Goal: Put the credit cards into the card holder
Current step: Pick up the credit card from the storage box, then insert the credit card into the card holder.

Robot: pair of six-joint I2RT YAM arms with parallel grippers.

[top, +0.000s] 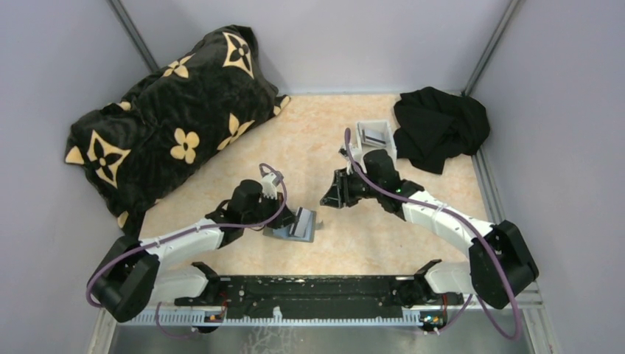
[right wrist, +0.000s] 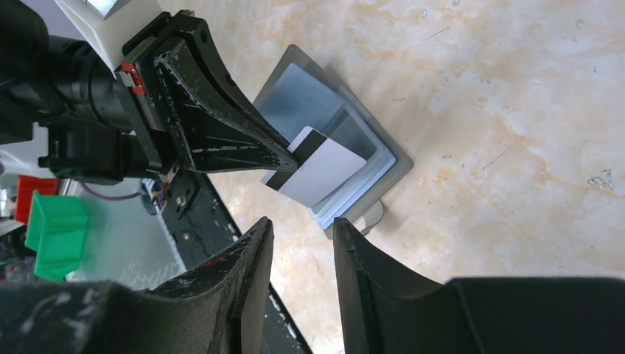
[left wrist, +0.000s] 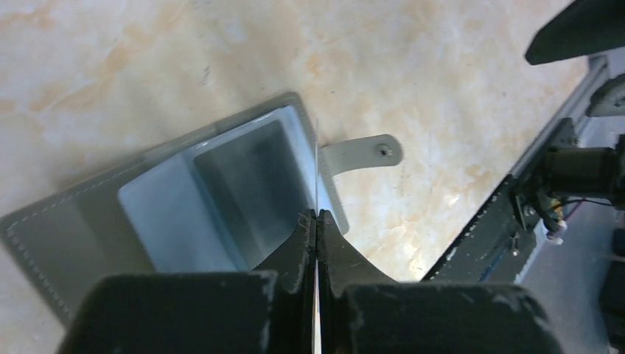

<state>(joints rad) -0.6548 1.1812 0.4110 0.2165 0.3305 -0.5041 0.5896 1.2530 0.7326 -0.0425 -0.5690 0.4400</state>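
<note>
The card holder (top: 295, 231) lies open on the table between the two arms, its slotted panels facing up (left wrist: 184, 199). My left gripper (top: 290, 215) is shut on a credit card (right wrist: 320, 168), holding it tilted just above the holder. In the left wrist view that card (left wrist: 317, 166) shows only as a thin edge-on line running out from the closed fingertips. No other cards show in the holder's panels (right wrist: 306, 99). My right gripper (right wrist: 302, 228) is open, holds nothing, and hovers close by, just behind and slightly right of the holder.
A white tray (top: 374, 134) with cards in it stands behind the right arm. A black cloth (top: 441, 125) lies at the back right and a black patterned pillow (top: 169, 125) at the back left. The black base rail (top: 309, 289) runs along the near edge.
</note>
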